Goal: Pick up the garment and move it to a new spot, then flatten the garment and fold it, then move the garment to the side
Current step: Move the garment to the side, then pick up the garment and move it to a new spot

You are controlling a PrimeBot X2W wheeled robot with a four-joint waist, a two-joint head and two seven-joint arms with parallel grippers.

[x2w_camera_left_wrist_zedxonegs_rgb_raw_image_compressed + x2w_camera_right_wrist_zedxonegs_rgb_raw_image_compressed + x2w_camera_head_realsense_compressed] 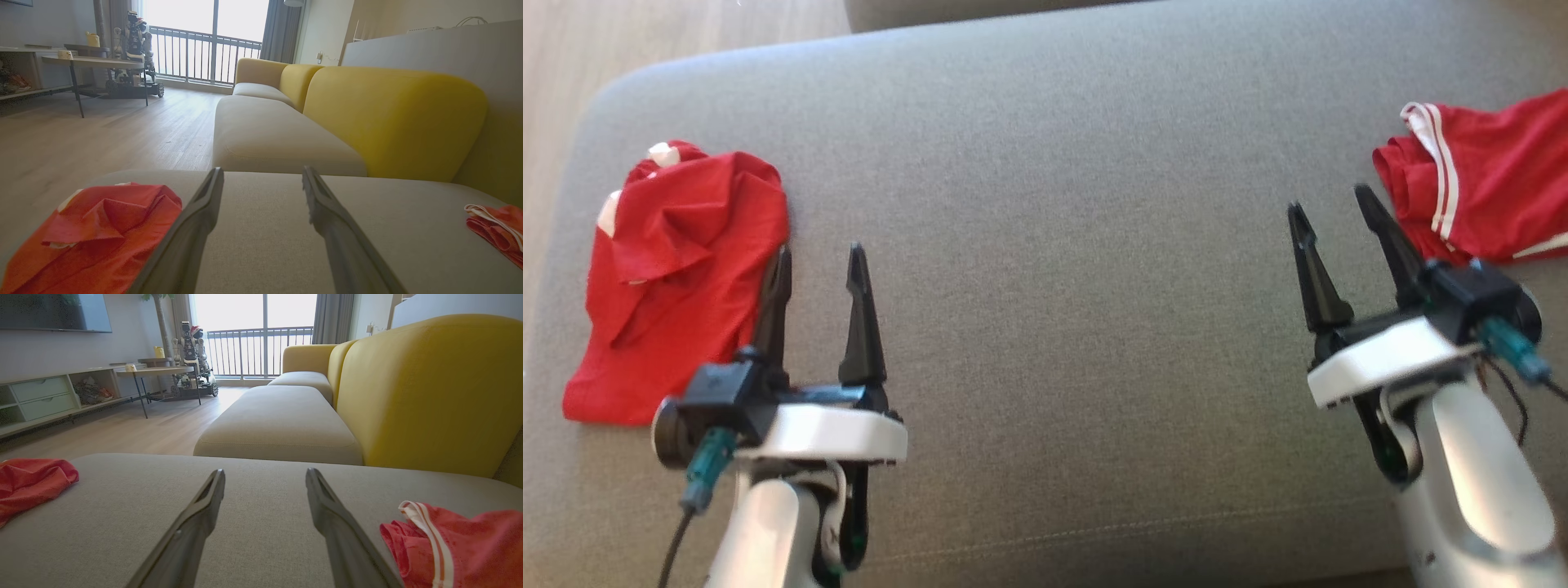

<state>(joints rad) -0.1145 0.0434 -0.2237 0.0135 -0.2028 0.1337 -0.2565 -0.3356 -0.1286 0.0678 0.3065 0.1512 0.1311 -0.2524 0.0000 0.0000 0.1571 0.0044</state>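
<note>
**A:** Which step is being worked on here?

**B:** The pick-up is being judged as the step in hand. The left gripper (818,249) and the right gripper (1328,198) are being held low over a grey cushion (1054,269), jaws spread wide, with nothing being gripped.

**A:** Where is the garment being shown?

**B:** Two red pieces are being shown. A striped garment (1486,184), rumpled and banded in white, is being seen at three o'clock of the right gripper, just beside its outer finger. Whether they are touching cannot be told. A red bundle (678,278), loosely doubled over, is being seen at nine o'clock of the left gripper. In the head view its edge is being overlapped by that gripper's outer finger.

**A:** What is being called for next?

**B:** Probably the left gripper is being asked to swing toward nine o'clock, be lowered onto the red bundle's near edge and be closed on a fold of cloth. The cloth could then be carried toward three o'clock, to the bare middle of the cushion. Which of the two pieces is meant cannot be settled.
</note>
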